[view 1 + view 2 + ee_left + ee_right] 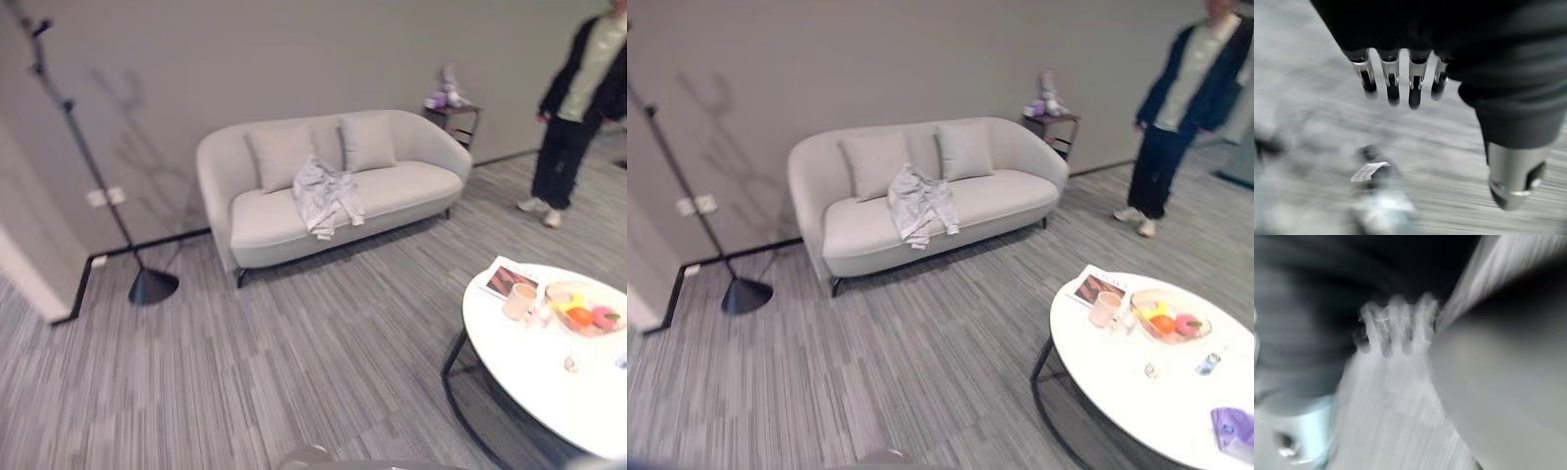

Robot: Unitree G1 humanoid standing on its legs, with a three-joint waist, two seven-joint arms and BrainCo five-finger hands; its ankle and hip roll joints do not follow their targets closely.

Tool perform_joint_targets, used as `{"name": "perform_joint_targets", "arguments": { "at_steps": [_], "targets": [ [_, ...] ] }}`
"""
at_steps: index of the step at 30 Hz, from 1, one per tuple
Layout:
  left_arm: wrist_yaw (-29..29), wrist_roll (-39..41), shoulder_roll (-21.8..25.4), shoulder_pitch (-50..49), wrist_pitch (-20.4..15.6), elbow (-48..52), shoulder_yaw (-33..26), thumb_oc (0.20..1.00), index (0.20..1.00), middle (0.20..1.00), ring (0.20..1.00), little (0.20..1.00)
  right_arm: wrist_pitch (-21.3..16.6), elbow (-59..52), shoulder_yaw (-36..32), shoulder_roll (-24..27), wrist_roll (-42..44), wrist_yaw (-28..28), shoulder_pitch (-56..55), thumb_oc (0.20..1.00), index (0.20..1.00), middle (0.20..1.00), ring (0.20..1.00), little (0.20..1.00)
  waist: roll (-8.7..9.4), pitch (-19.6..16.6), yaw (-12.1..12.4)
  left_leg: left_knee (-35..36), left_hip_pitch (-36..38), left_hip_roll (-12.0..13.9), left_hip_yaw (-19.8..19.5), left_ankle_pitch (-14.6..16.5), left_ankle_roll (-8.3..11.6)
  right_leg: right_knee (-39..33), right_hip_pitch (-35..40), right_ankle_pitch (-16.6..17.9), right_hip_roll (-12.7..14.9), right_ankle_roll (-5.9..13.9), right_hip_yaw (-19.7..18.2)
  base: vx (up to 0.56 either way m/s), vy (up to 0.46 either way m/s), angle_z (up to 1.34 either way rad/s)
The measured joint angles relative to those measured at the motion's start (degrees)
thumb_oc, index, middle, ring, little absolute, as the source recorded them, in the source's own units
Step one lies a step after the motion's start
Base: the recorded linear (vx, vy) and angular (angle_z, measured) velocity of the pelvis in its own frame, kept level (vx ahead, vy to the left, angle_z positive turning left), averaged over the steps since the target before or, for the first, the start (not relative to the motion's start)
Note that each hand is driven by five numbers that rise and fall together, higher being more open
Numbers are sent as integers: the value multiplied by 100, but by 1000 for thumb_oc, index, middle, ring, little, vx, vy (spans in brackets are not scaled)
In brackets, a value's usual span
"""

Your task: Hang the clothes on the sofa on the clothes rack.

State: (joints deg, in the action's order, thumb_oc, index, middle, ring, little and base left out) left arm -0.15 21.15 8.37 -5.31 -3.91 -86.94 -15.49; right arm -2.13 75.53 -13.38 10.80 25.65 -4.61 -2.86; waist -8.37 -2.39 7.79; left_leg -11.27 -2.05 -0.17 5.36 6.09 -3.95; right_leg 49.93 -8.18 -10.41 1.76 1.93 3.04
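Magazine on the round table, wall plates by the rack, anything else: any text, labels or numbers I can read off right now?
No text is legible.
Magazine: cover picture shows, print too blurred to read.
Wall plates: blank, no markings visible.
Small packet on the table: too small to read.

Lounge-like room, it had a pale two-seat sofa (pixel 333 186) with cushions (pixel 281 155) against a grey wall, striped grey carpet (pixel 294 343), round white coffee table (pixel 1136 382) (fruit bowl (pixel 1169 318), mug (pixel 1105 308)), slim black coat rack (pixel 88 166).
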Motion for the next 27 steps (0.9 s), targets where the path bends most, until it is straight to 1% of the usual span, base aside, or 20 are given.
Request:
{"name": "perform_joint_targets", "arguments": {
  "at_steps": [1, 2, 3, 4, 6, 7, 9, 10, 11, 12, 13, 14, 15, 17, 19, 21, 22, 24, 26, 27],
  "targets": [
    [2, -7, 62, 89, -57, 54, -42, 1000, 1000, 1000, 1000, 1000, -63, -24, -8, -21, 30, -7, -15, 1000, 1000, 1000, 1000, 1000, -20, 44, -144, 544, 436, -95, -102, -415, 147, -648, -115, -45, -34, -159, 193, 588, -83, 59],
    [4, -5, 66, 146, -61, 140, -50, 1000, 1000, 1000, 1000, 1000, -32, -62, -66, 1, 53, -38, -98, 1000, 1000, 1000, 1000, 1000, 13, 49, -248, 838, 612, -170, -280, -158, 653, -1393, -320, -43, -139, -155, 263, 421, -78, 74],
    [-3, -11, 33, 148, -95, 200, -77, 1000, 1000, 1000, 1000, 1000, -34, -98, -138, -10, 83, -46, -180, 1000, 1000, 1000, 1000, 1000, 84, 68, -358, 1051, 886, -277, -331, -3, 784, -2370, -401, 62, -185, -238, 231, 790, -175, 39],
    [-6, -35, 2, 143, -90, 129, -132, 1000, 1000, 1000, 1000, 1000, 18, -84, -135, -10, 103, -82, -198, 1000, 1000, 1000, 1000, 1000, 221, 91, -364, 1098, 1035, -393, -6, 237, 779, -2976, -656, 388, -104, -226, 231, 767, -184, 42],
    [-10, -125, -114, 145, 44, -216, -472, 1000, 1000, 1000, 1000, 1000, 76, 349, -553, -9, 159, -87, -220, 1000, 1000, 1000, 1000, 1000, 302, 170, -668, 1101, 1310, -664, -554, 565, 323, -5609, -1072, 1282, 131, -37, 378, 807, -216, 72],
    [-5, -190, -143, 171, 39, -174, -462, 1000, 1000, 1000, 1000, 1000, 104, 554, -582, 4, 158, -60, -232, 1000, 1000, 1000, 1000, 1000, 294, 331, -713, 1127, 1560, -618, -734, 641, 288, -5606, -1312, 1388, 170, -79, 429, 802, -286, 121],
    [-4, -260, -145, 140, 37, -170, -300, 1000, 1000, 1000, 1000, 1000, 248, 838, -585, 28, 192, -59, -297, 1000, 1000, 1000, 1000, 1000, 204, 312, -913, 1063, 1847, -411, -1428, 944, 718, -5542, -2081, 1473, 328, -55, 87, 824, -432, 131],
    [1, -260, -246, 189, 30, -190, -224, 1000, 1000, 1000, 1000, 1000, 247, 845, -548, 164, 218, -57, -231, 1000, 1000, 1000, 1000, 1000, -35, 357, -855, 1151, 2236, -49, -1462, 998, 858, -5098, -2193, 1331, -65, -230, 270, 763, -445, 79],
    [4, -260, -238, 231, 39, -209, -241, 1000, 1000, 1000, 1000, 1000, 251, 862, -614, 175, 194, -47, -168, 1000, 1000, 1000, 1000, 1000, 72, 411, -874, 871, 2342, -76, -1391, 916, 893, -4428, -2200, 1333, -214, -303, 472, 426, -229, 28],
    [19, -259, -190, 98, 27, -261, -310, 1000, 1000, 1000, 1000, 1000, 238, 863, -421, 137, 120, -31, -41, 1000, 1000, 1000, 1000, 1000, 241, 354, -832, 276, 2383, -95, -1250, 830, 927, -3935, -2005, 1430, -417, -741, 618, 606, -396, 48],
    [14, -230, 63, -197, 4, -387, -364, 1000, 1000, 1000, 1000, 1000, 150, 812, -154, 57, 15, -21, -211, 1000, 1000, 1000, 1000, 1000, 932, 72, -1013, -753, 2442, -440, -1109, 686, 1082, -4241, -1088, 2129, -465, -1627, 210, 714, -585, 63],
    [15, -263, -24, -86, -38, -291, -147, 1000, 1000, 1000, 1000, 1000, 72, 833, -92, 161, -32, 67, -93, 1000, 1000, 1000, 1000, 1000, 684, -36, -763, -1304, 2186, 73, -1093, 1043, 932, -3990, -826, 1653, -769, -1227, 251, 879, -743, 94],
    [30, -265, 43, 82, -6, -151, -1, 1000, 1000, 1000, 1000, 1000, 34, 811, 28, 90, -89, 88, 166, 1000, 1000, 1000, 1000, 1000, 829, 9, -622, -2070, 1647, 343, -893, 1076, 836, -3823, -690, 1364, -747, -1257, 248, 629, -627, 68],
    [-17, -253, -19, 379, 6, 156, -81, 1000, 1000, 1000, 1000, 1000, 65, 520, 222, 46, -155, 141, 389, 1000, 1000, 1000, 1000, 1000, 1070, 152, -300, -4621, -135, 1423, -290, 537, 204, -3748, -295, 901, -712, -1392, 412, 520, -532, 60],
    [-4, -252, 131, 235, 6, 510, -63, 1000, 1000, 1000, 1000, 1000, -49, 331, 120, 100, -197, 234, 504, 1000, 1000, 1000, 1000, 1000, 1510, 320, -193, -4980, -1560, 1809, -209, 2, 266, -4194, 636, 561, -384, -1535, 754, 433, -327, 83],
    [-5, -261, 198, 55, -77, 718, -13, 1000, 1000, 1000, 1000, 1000, -45, 490, 98, 343, -207, 400, 439, 1000, 1000, 1000, 1000, 1000, 1641, 437, -82, -4113, -2206, 1306, -46, -102, 553, -4681, 1426, 455, -194, -970, 771, 496, -208, 55],
    [7, -258, 75, -146, 1, 404, 17, 1000, 1000, 1000, 1000, 1000, -32, 379, 191, 475, -214, 450, 479, 1000, 1000, 1000, 1000, 1000, 1205, 461, 46, -2092, -2188, 525, -42, -343, 992, -5155, 1972, 383, -349, -840, 649, 558, -165, -33],
    [13, -266, 32, -188, 93, -66, -10, 1000, 1000, 1000, 1000, 1000, 14, 160, 382, 364, -364, 447, 453, 1000, 1000, 1000, 1000, 1000, 817, 451, 130, 634, -1794, -17, 156, -562, 1231, -5534, 2341, 354, -598, -838, 452, 409, -119, -90],
    [78, -268, 57, -569, 154, -135, -468, 1000, 1000, 1000, 1000, 1000, 46, 22, 406, -108, -676, 473, 315, 1000, 1000, 1000, 1000, 1000, 781, 493, 350, 541, -1643, -335, 191, -351, 1057, -5498, 2827, 23, -637, -516, 23, 375, -12, -119],
    [94, -268, 76, -653, 156, -85, -607, 1000, 1000, 1000, 1000, 1000, 71, -228, 446, -267, -794, 532, 115, 1000, 1000, 1000, 1000, 1000, 922, 595, 355, 495, -1357, -495, 201, -757, 651, -5285, 3121, -204, -498, -352, 55, 428, 72, -77]
  ]
}}
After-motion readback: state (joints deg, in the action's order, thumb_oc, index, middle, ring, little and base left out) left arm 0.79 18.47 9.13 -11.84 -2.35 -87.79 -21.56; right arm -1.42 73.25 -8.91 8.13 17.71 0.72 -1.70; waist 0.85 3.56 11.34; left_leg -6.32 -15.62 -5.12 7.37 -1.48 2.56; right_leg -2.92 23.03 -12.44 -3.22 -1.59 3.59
